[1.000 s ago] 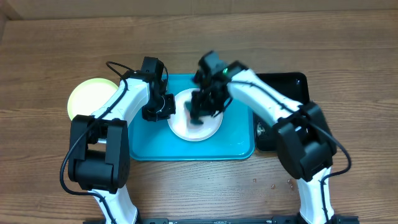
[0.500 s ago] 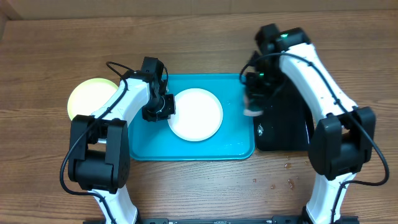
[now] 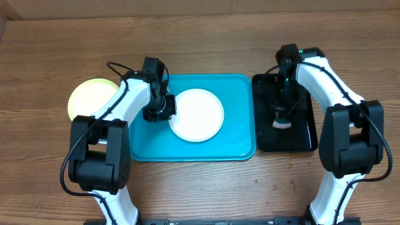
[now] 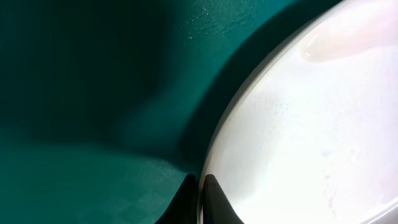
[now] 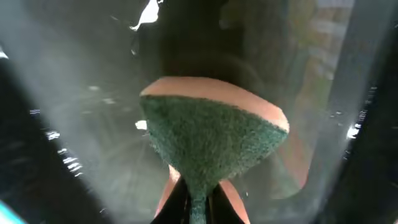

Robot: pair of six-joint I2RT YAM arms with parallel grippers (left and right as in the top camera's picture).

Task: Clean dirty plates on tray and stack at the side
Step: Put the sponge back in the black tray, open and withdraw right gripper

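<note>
With my left gripper (image 4: 199,198) pinching the white plate (image 4: 298,137) rim, I'd lower the right gripper (image 5: 196,202) and its clamped sponge (image 5: 211,137) gently onto the black tray (image 3: 303,134), centre-right.

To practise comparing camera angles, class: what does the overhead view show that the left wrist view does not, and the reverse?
Only the overhead view: the yellow-green plate on the table beside the turquoise tray, the black tray, and the right hand holding a sponge over the black tray. Only the left wrist view: close up, the left hand pinching the rim of the white plate, and fine droplets on the tray. Both: the white plate lying on the turquoise tray.
</note>
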